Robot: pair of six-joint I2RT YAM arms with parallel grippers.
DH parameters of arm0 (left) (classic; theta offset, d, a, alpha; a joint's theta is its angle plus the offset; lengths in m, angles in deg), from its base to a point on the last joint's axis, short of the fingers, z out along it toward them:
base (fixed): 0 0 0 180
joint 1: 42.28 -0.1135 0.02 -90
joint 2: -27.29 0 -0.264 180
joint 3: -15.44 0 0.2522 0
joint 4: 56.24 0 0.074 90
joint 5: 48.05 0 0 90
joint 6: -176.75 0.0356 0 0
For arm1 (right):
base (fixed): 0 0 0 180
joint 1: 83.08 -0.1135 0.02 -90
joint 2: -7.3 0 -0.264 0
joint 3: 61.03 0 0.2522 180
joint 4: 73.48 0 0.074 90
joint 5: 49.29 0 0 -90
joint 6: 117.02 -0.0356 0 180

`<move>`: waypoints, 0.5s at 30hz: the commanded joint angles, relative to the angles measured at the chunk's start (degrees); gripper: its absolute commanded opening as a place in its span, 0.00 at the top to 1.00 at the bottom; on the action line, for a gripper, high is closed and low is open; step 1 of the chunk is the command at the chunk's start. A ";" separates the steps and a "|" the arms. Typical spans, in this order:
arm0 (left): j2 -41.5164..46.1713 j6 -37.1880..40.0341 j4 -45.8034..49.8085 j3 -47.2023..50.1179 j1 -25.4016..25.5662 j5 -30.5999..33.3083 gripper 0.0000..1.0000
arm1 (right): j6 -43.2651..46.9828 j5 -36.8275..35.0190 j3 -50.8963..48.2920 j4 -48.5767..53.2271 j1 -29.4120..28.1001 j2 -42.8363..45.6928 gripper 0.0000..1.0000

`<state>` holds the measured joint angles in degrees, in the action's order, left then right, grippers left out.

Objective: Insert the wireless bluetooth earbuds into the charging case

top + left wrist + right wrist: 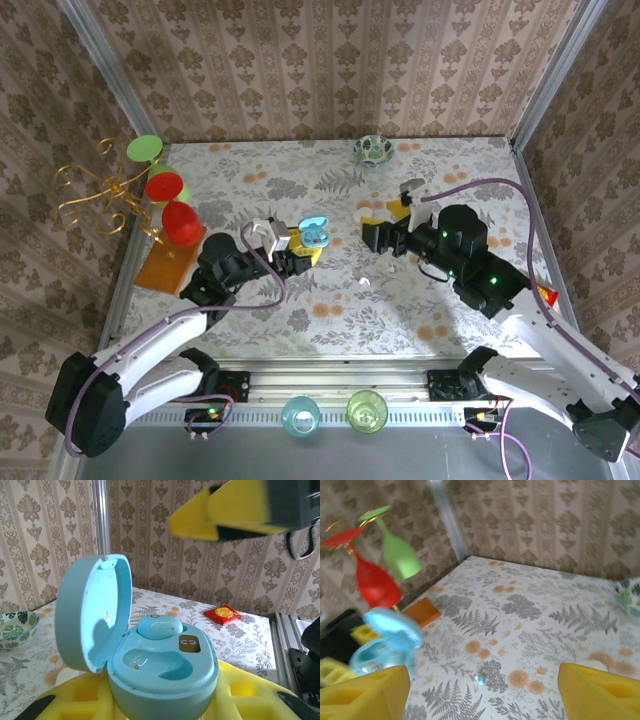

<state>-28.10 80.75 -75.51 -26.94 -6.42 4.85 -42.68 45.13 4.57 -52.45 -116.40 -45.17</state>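
Yellow pads of my left gripper sit closest to the lens, clamped on either side of the pale-blue charging case. The case is held upright and open, its lid swung up to the left. I can see a seated earbud in the rear well, the same pale blue as the case. The front well beside it shows its bare floor and a small metal contact. From my right wrist camera, the right gripper has let go: its two yellow fingertips stand far apart at the bottom corners with nothing gripped between them. A loose earbud, tiny and pale blue, lies on the floral table in the gap between those fingertips, touching neither. In the overhead view that bud rests on the cloth between the two arms, nearer the bases than either gripper and apart from the case. From the right wrist the case appears blurred at the left, in front of a red wine glass and a green wine glass.
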 commanded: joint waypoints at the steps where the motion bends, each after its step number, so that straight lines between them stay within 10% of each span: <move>1: 1.96 0.13 -2.56 0.45 -0.44 -0.55 0.80 | -10.34 3.99 -2.13 -2.20 3.69 -3.38 0.22; 15: 4.73 -1.41 -2.56 -0.56 -0.26 -1.38 0.80 | -13.26 13.87 10.06 2.20 -0.99 -39.60 0.35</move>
<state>-24.34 80.51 -76.06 -26.85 -6.42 4.61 -54.24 54.03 10.05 -51.57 -115.76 -80.12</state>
